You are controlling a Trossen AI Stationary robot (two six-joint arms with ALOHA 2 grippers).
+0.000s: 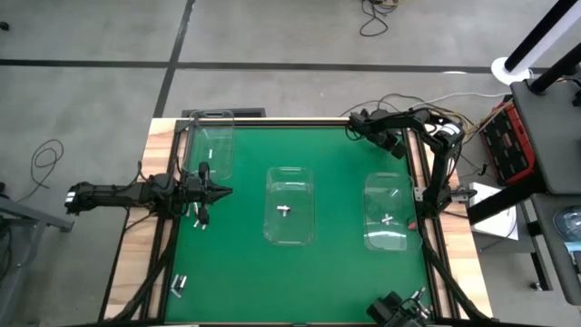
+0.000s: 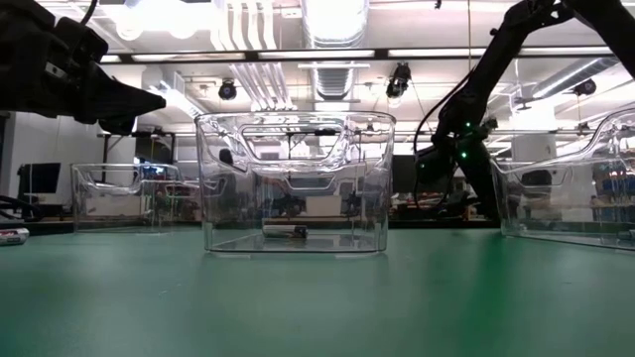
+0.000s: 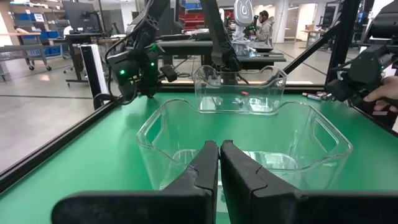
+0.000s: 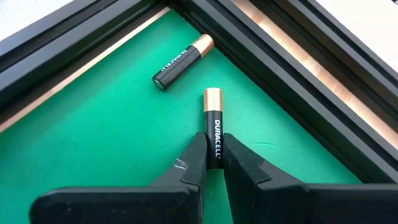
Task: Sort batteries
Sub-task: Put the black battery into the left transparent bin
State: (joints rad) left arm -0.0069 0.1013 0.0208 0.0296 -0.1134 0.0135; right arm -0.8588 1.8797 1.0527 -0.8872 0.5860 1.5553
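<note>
My right end effector (image 4: 212, 163) is pinching a black and copper battery (image 4: 213, 127) between its fingers, down at the front right corner of the green surface (image 1: 345, 263), right beside the dark frame rail. A second battery of the same kind (image 4: 183, 61) is lying loose on the green, just beside the pinched one, nearer the corner.

My left end effector (image 3: 219, 163) is hanging at the left side of the surface with its fingers pressed together and nothing between them, pointing toward the middle clear bin (image 1: 291, 206).

Judging the task, it looks partly done. The middle bin is holding at least one battery (image 1: 285, 210), and the right bin (image 1: 389, 212) is holding a couple more (image 1: 390, 219). The left bin (image 1: 209, 141) has a few small pieces I cannot make out. A few loose batteries (image 1: 179, 285) are waiting near the front left corner of the surface, and one is lying just beside my left end effector.

The surface has wooden edges and black framing. Around it is a grey floor with cables; beyond it is a bright workshop with ceiling ducts, benches, and a person standing far off.
</note>
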